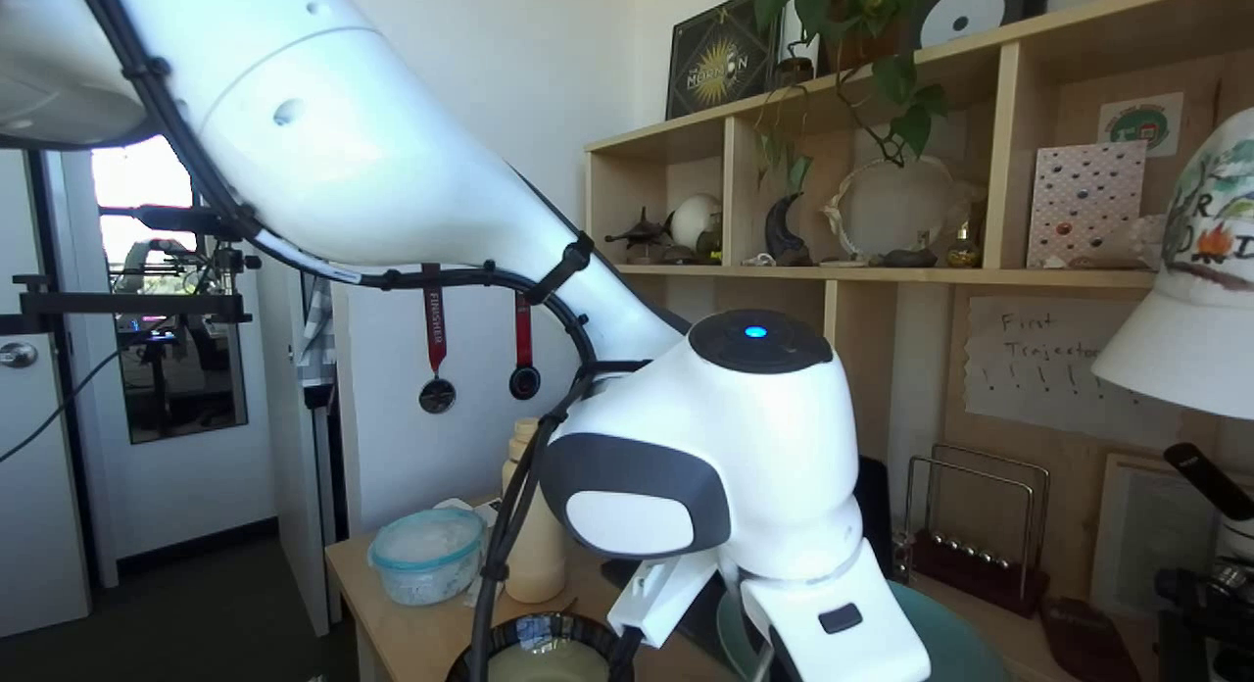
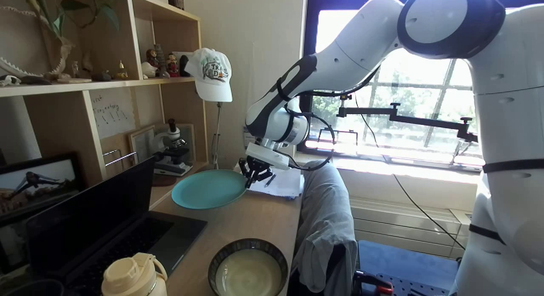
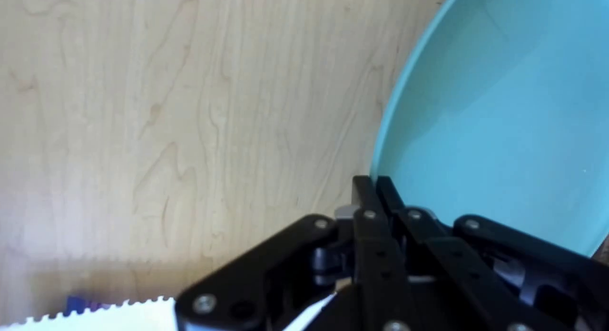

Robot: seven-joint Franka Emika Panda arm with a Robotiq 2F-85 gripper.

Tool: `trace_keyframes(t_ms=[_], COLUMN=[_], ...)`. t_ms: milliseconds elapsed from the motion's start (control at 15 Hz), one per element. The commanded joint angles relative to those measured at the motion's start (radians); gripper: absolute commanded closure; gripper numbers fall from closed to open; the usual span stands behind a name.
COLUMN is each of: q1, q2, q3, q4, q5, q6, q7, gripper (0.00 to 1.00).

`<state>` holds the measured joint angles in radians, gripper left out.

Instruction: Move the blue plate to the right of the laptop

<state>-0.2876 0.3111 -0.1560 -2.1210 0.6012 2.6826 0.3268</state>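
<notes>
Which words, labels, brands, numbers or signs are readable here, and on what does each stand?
"MORMON": black framed poster; smaller lettering unreadable.
"FINISHER": red medal ribbon.
"First Trajectory", then exclamation marks: handwritten paper sign.
"TRAIL D…": white baseball cap; the rest unclear.
Green round logo: lettering too small.

A white cap (image 2: pixel 213 75) is perched on a thin metal stand (image 2: pixel 218 119) beside wooden shelving (image 1: pixel 1003 158), a microscope (image 2: pixel 173 153) is set nearby, a cream bottle (image 2: pixel 132 274) is placed near a dark-rimmed bowl (image 2: pixel 248 274), and two medals (image 1: pixel 437 395) are hung by red ribbons (image 1: pixel 435 334)
</notes>
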Motion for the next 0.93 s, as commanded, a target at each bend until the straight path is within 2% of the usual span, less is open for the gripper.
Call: trace_keyframes(t_ms=[0,267,867], q1=[-0.003,0.001,-0.002], q2=[-0.014,0.001,0.128], q3=[-0.005,-0.025,-0.066], q4=[0.049,0.124,0.395], q5=[0.052,0.033,-0.112], q6=[-0.041,-0.076,-0.309], q7=[0.036,0.071,0.178], gripper=[0.99,0.99,0.99])
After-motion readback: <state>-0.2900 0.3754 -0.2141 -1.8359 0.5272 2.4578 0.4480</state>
